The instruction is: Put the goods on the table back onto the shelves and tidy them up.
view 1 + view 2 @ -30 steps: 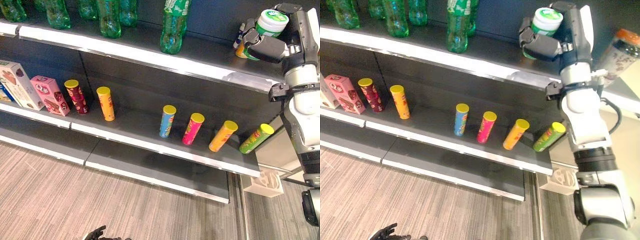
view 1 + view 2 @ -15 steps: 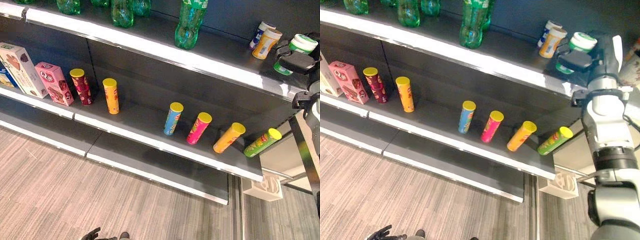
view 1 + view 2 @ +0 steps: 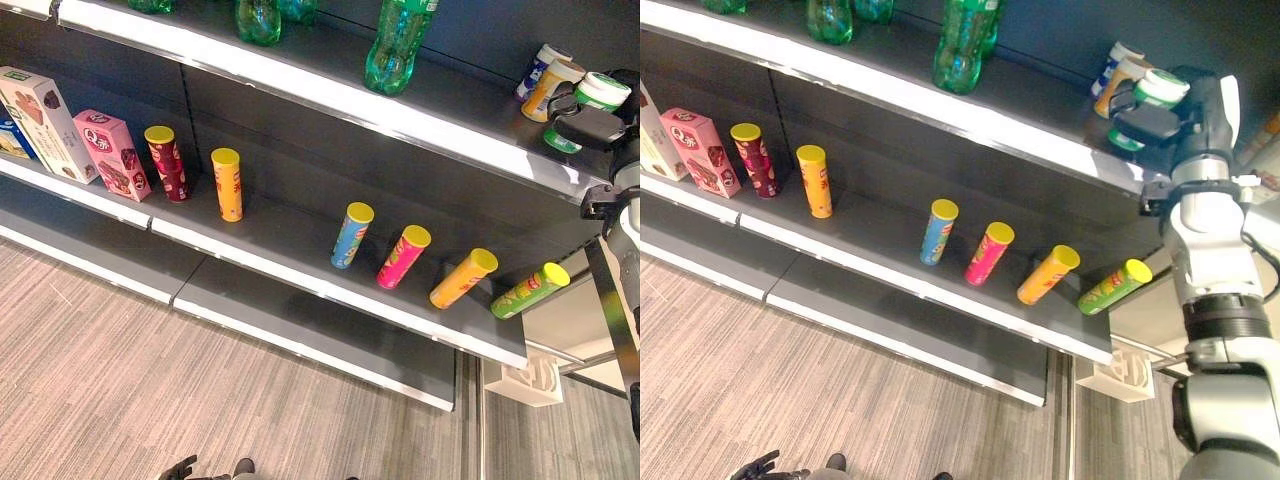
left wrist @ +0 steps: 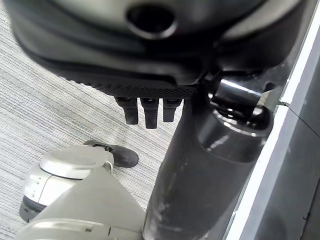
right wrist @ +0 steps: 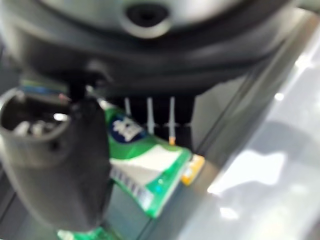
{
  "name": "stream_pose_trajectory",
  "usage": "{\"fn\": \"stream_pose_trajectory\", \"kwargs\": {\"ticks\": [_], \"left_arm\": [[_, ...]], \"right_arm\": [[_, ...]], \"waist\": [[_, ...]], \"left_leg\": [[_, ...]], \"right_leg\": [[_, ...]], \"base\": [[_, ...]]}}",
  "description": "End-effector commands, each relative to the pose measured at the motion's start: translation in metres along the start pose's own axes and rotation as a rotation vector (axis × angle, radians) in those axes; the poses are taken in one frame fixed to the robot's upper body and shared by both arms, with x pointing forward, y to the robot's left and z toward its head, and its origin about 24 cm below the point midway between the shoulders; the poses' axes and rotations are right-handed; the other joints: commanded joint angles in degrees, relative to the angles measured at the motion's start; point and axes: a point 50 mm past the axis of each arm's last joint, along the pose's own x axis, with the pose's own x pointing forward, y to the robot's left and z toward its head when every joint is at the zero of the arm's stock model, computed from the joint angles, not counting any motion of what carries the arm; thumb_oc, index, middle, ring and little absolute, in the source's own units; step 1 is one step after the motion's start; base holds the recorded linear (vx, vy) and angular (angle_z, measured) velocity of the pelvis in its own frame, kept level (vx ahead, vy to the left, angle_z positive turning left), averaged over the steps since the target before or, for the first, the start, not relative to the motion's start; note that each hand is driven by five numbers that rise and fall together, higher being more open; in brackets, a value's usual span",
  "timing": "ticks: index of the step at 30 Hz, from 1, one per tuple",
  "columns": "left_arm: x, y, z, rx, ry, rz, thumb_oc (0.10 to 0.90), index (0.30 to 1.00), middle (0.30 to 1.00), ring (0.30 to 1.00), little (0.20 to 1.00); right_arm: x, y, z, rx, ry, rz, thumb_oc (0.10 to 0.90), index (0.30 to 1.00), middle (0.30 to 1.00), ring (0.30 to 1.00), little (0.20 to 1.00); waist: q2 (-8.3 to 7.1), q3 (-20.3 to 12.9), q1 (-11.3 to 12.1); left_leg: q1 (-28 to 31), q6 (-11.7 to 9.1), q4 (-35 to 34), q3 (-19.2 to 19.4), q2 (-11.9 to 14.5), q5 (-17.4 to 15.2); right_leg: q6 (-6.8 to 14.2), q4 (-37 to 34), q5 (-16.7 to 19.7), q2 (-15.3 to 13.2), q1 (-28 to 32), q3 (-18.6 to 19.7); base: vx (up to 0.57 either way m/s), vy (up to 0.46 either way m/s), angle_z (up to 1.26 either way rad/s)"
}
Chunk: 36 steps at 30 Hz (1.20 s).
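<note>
The green jar (image 3: 1145,102) with its white lid is gripped in the right hand (image 3: 1152,120), thumb and fingers curled round the body, just above the right end of the upper shelf (image 3: 1040,135). Just past the fingers two small jars (image 3: 1118,73) are seen standing on the same shelf, close enough to be knocked.

The jar is judged to be rigid plastic, light, and smooth under its glossy label, so some slip is to be expected. The body, mid-height, is the sensible place for a hold; the lid is best left alone, since it could turn or pop. A flat base should let it be stood upright without fuss. Fragility looks low, though a fall from this height could crack it.

The left hand (image 4: 146,107) is seen low by the floor, fingers relaxed and holding nothing.
</note>
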Motion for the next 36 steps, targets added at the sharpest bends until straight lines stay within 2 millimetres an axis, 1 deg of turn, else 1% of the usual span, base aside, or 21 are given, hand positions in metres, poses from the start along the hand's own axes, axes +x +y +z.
{"fn": "stream_pose_trajectory", "kwargs": {"ticks": [1, 2, 3, 11, 16, 17, 23, 25, 27, 30, 34, 36], "left_arm": [[0.002, 0.003, 0.016, 0.055, -0.058, 0.002, 0.800, 0.900, 0.900, 0.900, 0.900], [0.002, 0.001, 0.017, 0.050, -0.066, -0.002, 0.800, 0.900, 0.900, 0.900, 0.900], [0.001, 0.001, 0.020, 0.047, -0.081, -0.009, 0.800, 0.900, 0.900, 0.900, 0.900], [0.000, 0.000, 0.018, 0.054, -0.078, -0.019, 0.800, 0.900, 0.900, 0.900, 0.900], [0.000, 0.000, 0.021, 0.058, -0.087, -0.020, 0.800, 0.900, 0.900, 0.900, 0.900], [0.000, -0.001, 0.022, 0.057, -0.092, -0.024, 0.800, 0.900, 0.900, 0.900, 0.900], [0.000, 0.000, 0.022, 0.056, -0.090, -0.020, 0.800, 0.900, 0.900, 0.900, 0.900], [0.002, 0.002, 0.018, 0.059, -0.065, -0.004, 0.800, 0.900, 0.900, 0.900, 0.900], [0.002, 0.003, 0.017, 0.065, -0.062, 0.000, 0.800, 0.900, 0.900, 0.900, 0.900], [0.004, 0.006, 0.016, 0.066, -0.043, 0.016, 0.800, 0.900, 0.900, 0.900, 0.900], [0.004, 0.008, 0.014, 0.070, -0.027, 0.028, 0.800, 0.900, 0.900, 0.900, 0.900], [0.006, 0.011, 0.013, 0.070, -0.015, 0.045, 0.800, 0.900, 0.900, 0.900, 0.900]], "right_arm": [[0.016, -0.018, 0.060, 0.058, -0.228, -0.100, 0.510, 0.465, 0.465, 0.465, 0.465], [0.016, -0.018, 0.059, 0.061, -0.227, -0.100, 0.671, 0.707, 0.707, 0.707, 0.707], [0.016, -0.019, 0.061, 0.062, -0.234, -0.100, 0.800, 0.900, 0.900, 0.900, 0.900], [0.016, -0.023, 0.065, 0.080, -0.249, -0.110, 0.800, 0.900, 0.900, 0.900, 0.900], [0.014, -0.024, 0.065, 0.095, -0.256, -0.120, 0.800, 0.900, 0.900, 0.900, 0.900], [0.013, -0.027, 0.067, 0.113, -0.266, -0.131, 0.800, 0.900, 0.900, 0.900, 0.900], [0.011, -0.029, 0.071, 0.130, -0.292, -0.141, 0.800, 0.900, 0.900, 0.900, 0.900], [0.006, -0.029, 0.074, 0.193, -0.329, -0.150, 0.800, 0.900, 0.900, 0.900, 0.900], [0.006, -0.032, 0.073, 0.201, -0.329, -0.161, 0.800, 0.900, 0.900, 0.900, 0.900], [0.003, -0.039, 0.075, 0.281, -0.358, -0.194, 0.800, 0.900, 0.900, 0.900, 0.900], [-0.001, -0.045, 0.075, 0.332, -0.381, -0.219, 0.800, 0.900, 0.900, 0.900, 0.900], [-0.007, -0.048, 0.076, 0.372, -0.415, -0.241, 0.800, 0.900, 0.900, 0.900, 0.900]], "waist": [[0.68, -1.77, 2.46], [0.74, -1.71, 2.40], [0.80, -1.71, 2.25], [0.53, -1.73, 1.97], [0.33, -1.58, 1.75], [0.19, -1.50, 1.64], [-0.07, -1.38, 1.52], [-0.46, -1.34, 1.26], [-0.68, -1.31, 1.33], [-1.26, -1.30, 1.10], [-1.87, -1.29, 0.94], [-2.36, -1.28, 0.58]], "left_leg": [[0.88, -3.19, -0.65, 6.95, 3.33, 0.41], [0.90, -3.16, -0.65, 6.98, 3.32, 0.41], [0.91, -3.11, -0.65, 7.01, 3.28, 0.34], [0.96, -2.94, -0.65, 7.14, 3.32, 0.11], [1.01, -2.84, -0.65, 7.30, 3.23, 0.01], [0.95, -2.83, -0.65, 7.31, 3.19, -0.05], [1.11, -2.71, -0.65, 7.58, 3.09, -0.23], [1.42, -2.60, -0.65, 7.94, 3.12, -0.50], [1.55, -2.58, -0.65, 8.08, 3.10, -0.56], [1.78, -2.53, -0.65, 8.41, 3.18, -0.70], [1.84, -2.50, -0.65, 8.64, 3.18, -0.78], [1.95, -2.43, -0.65, 8.84, 3.20, -0.90]], "right_leg": [[6.67, 0.32, -0.08, -1.22, 3.28, -1.47], [6.67, 0.32, -0.05, -1.25, 3.32, -1.44], [6.71, 0.32, -0.01, -1.28, 3.24, -1.38], [6.78, 0.32, 0.08, -1.33, 3.18, -1.07], [6.85, 0.32, 0.25, -1.40, 3.23, -1.06], [6.94, 0.32, 0.33, -1.46, 3.21, -1.08], [6.99, 0.32, 0.39, -1.45, 3.17, -0.95], [7.02, 0.35, 0.46, -1.38, 3.14, -0.70], [7.05, 0.36, 0.50, -1.37, 3.18, -0.66], [7.17, 0.36, 0.62, -1.35, 3.15, -0.43], [7.26, 0.36, 0.66, -1.30, 3.13, -0.31], [7.32, 0.38, 0.81, -1.29, 3.03, -0.05]], "base": [[0.00, 0.000, 0.00], [0.00, 0.000, 0.00], [0.00, 0.000, 0.00], [0.00, 0.000, 0.00], [0.00, 0.000, 0.00], [0.00, 0.000, 0.00], [0.00, 0.000, 0.00], [0.00, 0.000, 0.00], [0.00, 0.001, -0.02], [0.00, 0.000, 0.00], [0.00, 0.000, 0.00], [0.00, 0.000, 0.00]]}}
